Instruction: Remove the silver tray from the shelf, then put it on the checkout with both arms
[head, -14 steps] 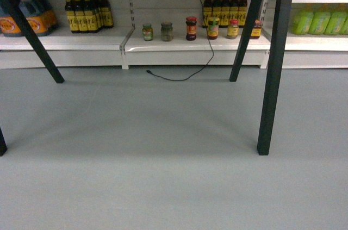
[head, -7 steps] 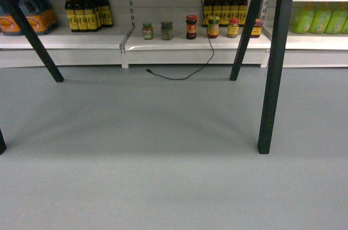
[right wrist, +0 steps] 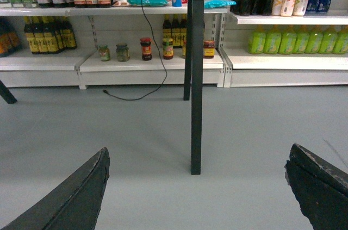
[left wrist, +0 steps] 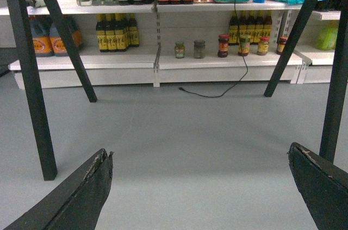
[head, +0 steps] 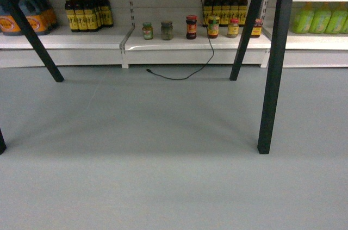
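Wrist views show our left gripper [left wrist: 198, 186] and right gripper [right wrist: 196, 186] spread wide over bare floor [head: 163, 175]; no tray visible, so direction unknown.

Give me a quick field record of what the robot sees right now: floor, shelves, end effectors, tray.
floor: bare grey floor
shelves: white shelves lined with bottles and jars
cable: black cable hanging to floor
table legs: black legs in front
left end effector: open, empty
right end effector: open, empty
silver tray: not in view
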Robot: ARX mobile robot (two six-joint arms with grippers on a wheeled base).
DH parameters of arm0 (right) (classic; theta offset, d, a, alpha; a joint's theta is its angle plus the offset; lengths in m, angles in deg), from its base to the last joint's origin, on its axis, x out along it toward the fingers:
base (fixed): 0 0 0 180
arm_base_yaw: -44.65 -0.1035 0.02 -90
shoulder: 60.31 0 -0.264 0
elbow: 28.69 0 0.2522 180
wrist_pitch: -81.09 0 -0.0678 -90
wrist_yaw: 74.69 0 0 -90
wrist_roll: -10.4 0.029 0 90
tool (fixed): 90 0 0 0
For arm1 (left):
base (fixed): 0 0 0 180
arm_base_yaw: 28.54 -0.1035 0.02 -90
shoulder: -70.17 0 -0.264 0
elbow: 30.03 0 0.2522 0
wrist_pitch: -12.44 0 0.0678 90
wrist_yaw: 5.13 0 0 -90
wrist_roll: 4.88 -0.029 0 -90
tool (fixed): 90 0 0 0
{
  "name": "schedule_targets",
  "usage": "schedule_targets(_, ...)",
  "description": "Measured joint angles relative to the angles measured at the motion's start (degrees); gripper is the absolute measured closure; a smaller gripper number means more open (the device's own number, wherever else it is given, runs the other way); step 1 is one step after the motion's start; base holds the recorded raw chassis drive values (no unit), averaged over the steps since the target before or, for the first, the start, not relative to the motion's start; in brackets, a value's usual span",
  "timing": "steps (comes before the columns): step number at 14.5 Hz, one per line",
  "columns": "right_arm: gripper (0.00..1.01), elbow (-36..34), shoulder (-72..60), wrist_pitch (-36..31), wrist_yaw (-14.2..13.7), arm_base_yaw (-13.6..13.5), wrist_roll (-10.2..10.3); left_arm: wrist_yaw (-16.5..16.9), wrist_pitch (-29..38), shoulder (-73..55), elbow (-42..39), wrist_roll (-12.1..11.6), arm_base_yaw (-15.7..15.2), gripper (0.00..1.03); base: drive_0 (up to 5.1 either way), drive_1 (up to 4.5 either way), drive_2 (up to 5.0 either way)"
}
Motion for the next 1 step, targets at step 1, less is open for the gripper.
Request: schedule_targets(1, 0.03, 0.0, 0.0, 0.0, 0.0, 0.0, 0.0, 0.0, 0.0, 0.0, 0.0, 0.0, 0.0, 0.05, 0.0, 0.00, 0.0)
